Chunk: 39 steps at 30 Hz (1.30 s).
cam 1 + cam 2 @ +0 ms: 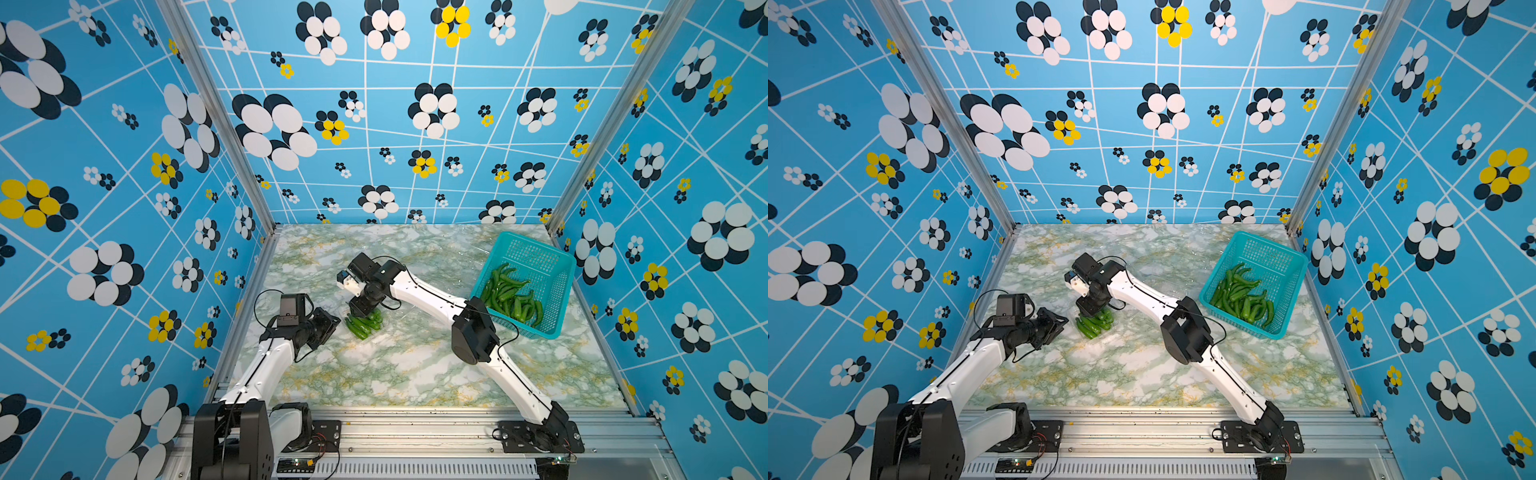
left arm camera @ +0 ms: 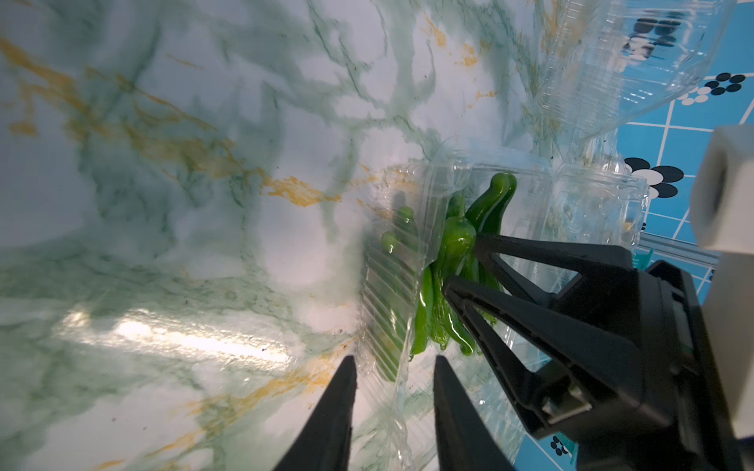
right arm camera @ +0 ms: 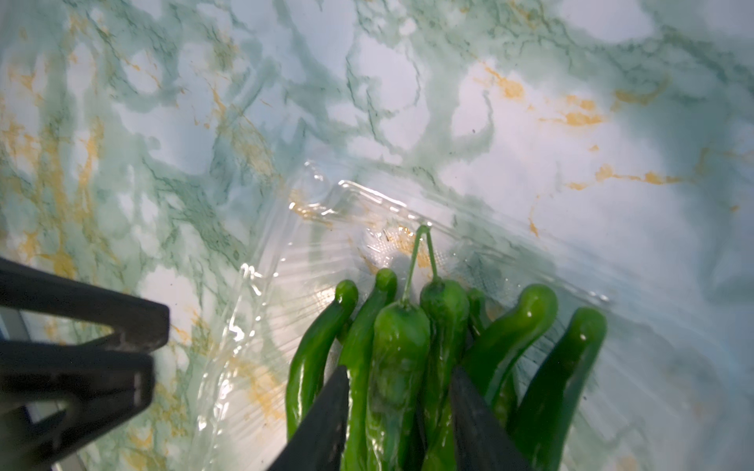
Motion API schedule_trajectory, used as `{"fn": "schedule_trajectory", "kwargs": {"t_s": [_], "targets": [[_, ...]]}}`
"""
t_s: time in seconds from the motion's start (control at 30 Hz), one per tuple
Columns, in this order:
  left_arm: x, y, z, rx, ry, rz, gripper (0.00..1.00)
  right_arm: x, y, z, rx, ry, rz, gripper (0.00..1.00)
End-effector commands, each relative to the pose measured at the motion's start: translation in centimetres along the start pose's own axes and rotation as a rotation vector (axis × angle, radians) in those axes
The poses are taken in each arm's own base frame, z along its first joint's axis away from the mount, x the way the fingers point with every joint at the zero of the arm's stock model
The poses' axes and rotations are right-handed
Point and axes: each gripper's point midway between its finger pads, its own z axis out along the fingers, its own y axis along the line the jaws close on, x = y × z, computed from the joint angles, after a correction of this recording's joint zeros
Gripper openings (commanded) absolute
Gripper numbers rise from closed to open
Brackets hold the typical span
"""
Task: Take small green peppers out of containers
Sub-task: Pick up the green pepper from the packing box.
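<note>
A bunch of small green peppers (image 1: 360, 326) lies in an open clear container (image 2: 383, 310) on the marble table, left of the middle in both top views. My right gripper (image 3: 400, 371) reaches down into that bunch. Its jaws are closed around a few of the small green peppers (image 3: 398, 350), which fill the gap between them. My left gripper (image 2: 394, 361) comes in from the left at table height. Its fingers are open just short of the container's edge and pinch nothing. The right gripper (image 2: 461, 263) also shows in the left wrist view, its tips among the peppers.
A teal perforated basket (image 1: 536, 257) stands at the back right with several peppers (image 1: 509, 297) in it. Other empty clear clamshell boxes (image 2: 612, 61) lie just beyond the container of peppers. Blue patterned walls close in the table on three sides.
</note>
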Motion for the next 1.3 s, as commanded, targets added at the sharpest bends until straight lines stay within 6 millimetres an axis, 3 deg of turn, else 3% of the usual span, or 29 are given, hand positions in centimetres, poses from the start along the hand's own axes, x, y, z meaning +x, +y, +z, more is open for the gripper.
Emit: {"fn": "schedule_trajectory", "kwargs": {"t_s": [0.0, 0.57, 0.87, 0.97, 1.27], "targets": [[0.3, 0.1, 0.0, 0.017, 0.005, -0.001, 0.34, 0.3, 0.4, 0.7, -0.012, 0.02, 0.008, 0.42], [0.5, 0.0, 0.1, 0.023, 0.011, 0.004, 0.34, 0.5, 0.5, 2.0, -0.014, 0.028, 0.009, 0.4], [0.6, 0.0, 0.0, 0.022, 0.012, 0.005, 0.34, 0.6, 0.5, 2.3, -0.018, 0.028, 0.011, 0.19], [0.5, 0.0, 0.0, 0.022, 0.011, 0.005, 0.34, 0.1, 0.7, 1.5, -0.016, 0.015, 0.004, 0.08], [0.2, -0.7, -0.1, 0.023, 0.005, 0.017, 0.34, -1.8, 1.6, -4.4, 0.003, -0.057, -0.026, 0.0]]}}
